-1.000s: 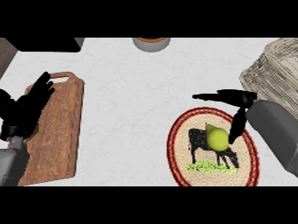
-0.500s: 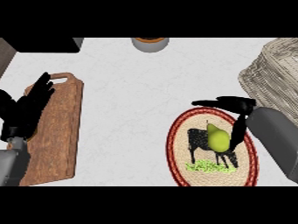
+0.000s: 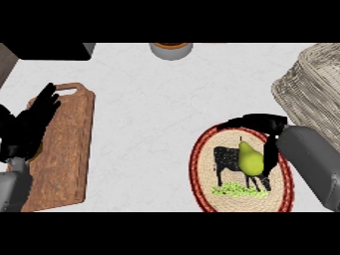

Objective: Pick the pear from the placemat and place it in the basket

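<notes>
The pear (image 3: 251,159) stands upright at the middle of the placemat (image 3: 202,169), in the lower right of the frame, over the cow print. My right hand (image 3: 264,124) sits at the mat's upper edge, with my grey forearm coming in from the lower right corner. One finger lies along the mat's top rim, pointing left, and another runs down the pear's right side (I cannot tell whether it touches the fruit). The fingers are spread and not yet closed round the pear. The basket (image 3: 321,94) is at the right edge of the frame, just above my forearm and close to the mat. My left hand (image 3: 24,127) rests open at the left of the frame, fingers up, over the left edge of the cutting board (image 3: 66,149). A plant pot shows at the top centre.
</notes>
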Tool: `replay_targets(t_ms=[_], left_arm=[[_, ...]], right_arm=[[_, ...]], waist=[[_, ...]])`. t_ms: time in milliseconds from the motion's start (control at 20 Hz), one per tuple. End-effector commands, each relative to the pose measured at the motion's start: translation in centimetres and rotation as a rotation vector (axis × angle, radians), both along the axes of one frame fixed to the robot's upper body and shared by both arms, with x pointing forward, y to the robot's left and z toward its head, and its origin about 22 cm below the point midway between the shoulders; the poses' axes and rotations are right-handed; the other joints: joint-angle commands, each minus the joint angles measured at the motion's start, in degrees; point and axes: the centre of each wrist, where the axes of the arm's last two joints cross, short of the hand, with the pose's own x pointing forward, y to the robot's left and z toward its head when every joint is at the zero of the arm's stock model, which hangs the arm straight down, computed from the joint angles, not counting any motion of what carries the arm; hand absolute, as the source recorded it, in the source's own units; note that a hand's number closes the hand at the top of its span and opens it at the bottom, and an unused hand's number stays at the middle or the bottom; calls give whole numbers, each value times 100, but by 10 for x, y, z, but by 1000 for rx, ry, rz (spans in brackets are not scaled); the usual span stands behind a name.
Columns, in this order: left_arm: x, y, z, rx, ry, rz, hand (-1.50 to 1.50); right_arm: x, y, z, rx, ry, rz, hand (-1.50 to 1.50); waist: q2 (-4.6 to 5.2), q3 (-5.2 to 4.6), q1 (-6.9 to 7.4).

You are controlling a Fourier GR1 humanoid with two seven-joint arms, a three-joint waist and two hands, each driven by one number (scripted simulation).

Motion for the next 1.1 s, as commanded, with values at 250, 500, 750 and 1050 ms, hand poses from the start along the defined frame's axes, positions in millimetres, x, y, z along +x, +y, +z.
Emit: replay_targets(t_ms=[250,500,750,1050], left_arm=[[2,-1,1,-14,11,10,0],[-2,-1,-4,-4,18,-11,0],[-17,32,-13,15,50,117,0],[-34,50,-14,-1,40,137,0]], right_arm=[[-19,11,-19,30,21,171,150],[-26,18,-29,29,10,186,150],[-108,-97,-27,-4,-285,223,150],[-200,-169,-18,28,-389,262,150]], waist=[[14,24,-25],[17,25,-7],[-193,14,-795],[-168,7,-788]])
